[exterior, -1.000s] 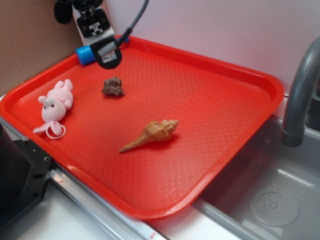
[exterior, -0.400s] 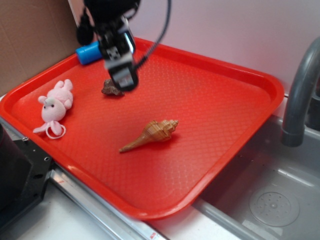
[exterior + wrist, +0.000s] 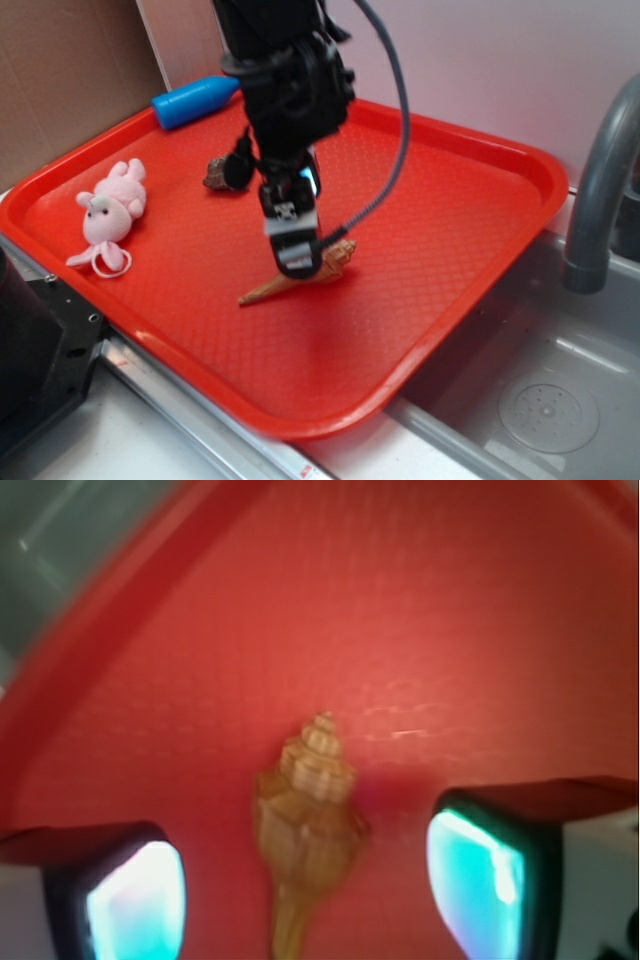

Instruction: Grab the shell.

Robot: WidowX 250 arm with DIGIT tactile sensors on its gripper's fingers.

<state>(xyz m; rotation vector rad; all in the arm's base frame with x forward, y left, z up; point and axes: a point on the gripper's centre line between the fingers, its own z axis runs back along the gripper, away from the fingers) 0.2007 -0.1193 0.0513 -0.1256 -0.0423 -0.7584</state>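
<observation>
Now gripper (image 3: 310,875) hangs wide open over the shell (image 3: 308,820) at mid-tray (image 3: 470,250), fingers (image 3: 135,900) either side, holding nothing.

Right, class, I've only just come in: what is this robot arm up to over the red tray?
The arm is going for the seashell on the red tray. Its gripper is open and low over the shell, with one finger either side in the wrist view, not yet closed on it. A pink plush toy, a dark rock-like lump and a blue cylinder lie untouched further back.
</observation>
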